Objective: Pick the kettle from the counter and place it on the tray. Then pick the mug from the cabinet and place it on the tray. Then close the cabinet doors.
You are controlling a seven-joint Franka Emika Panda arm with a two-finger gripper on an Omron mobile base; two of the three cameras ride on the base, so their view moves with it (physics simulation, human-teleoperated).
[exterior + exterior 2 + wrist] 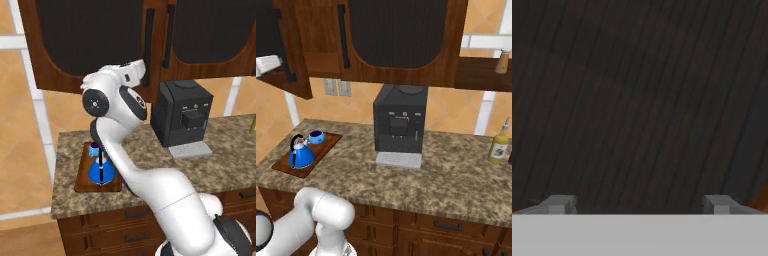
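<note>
Granite counter (456, 170), left end — kettle (301, 155) and mug (316, 136) sit on the tray (286, 169). Gripper (639, 202) spread wide, empty, facing a stiff, heavy-looking cabinet door (90, 35) — push its flat panel.

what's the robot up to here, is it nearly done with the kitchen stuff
The kettle and the mug both sit on the tray at the left end of the counter. The arm is raised to the cabinet doors, and its open gripper, holding nothing, faces a dark door panel close up. In the right base view the left door seems to stand slightly ajar, so closing looks unfinished. A coffee machine stands mid-counter.
</note>
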